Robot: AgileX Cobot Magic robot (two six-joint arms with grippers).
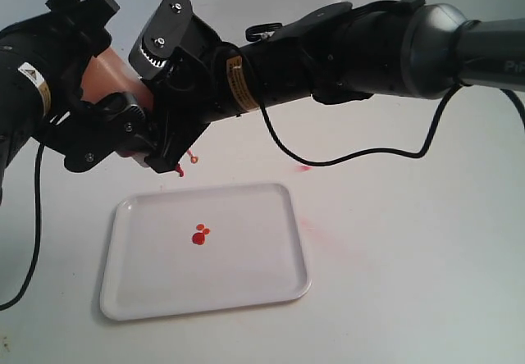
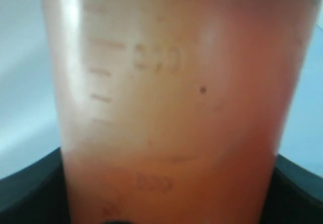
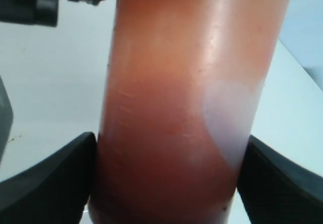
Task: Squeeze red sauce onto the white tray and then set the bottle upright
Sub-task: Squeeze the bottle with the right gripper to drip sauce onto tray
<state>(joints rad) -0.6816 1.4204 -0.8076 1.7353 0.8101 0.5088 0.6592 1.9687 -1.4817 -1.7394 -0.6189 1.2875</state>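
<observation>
The bottle, translucent and orange-stained, hangs tipped over above the white tray, its red nozzle pointing down. My left gripper is shut on the bottle's body, which fills its wrist view. My right gripper reaches across from the right. It is shut on the bottle nearer the nozzle, with a black finger pressed to each side. A small blob of red sauce lies near the tray's middle. The thin cap tether dangles beside the nozzle.
The tray lies on a white table. Faint pink smudges mark the table just beyond the tray's far right corner. Black cables hang from both arms, the right one looping above the table.
</observation>
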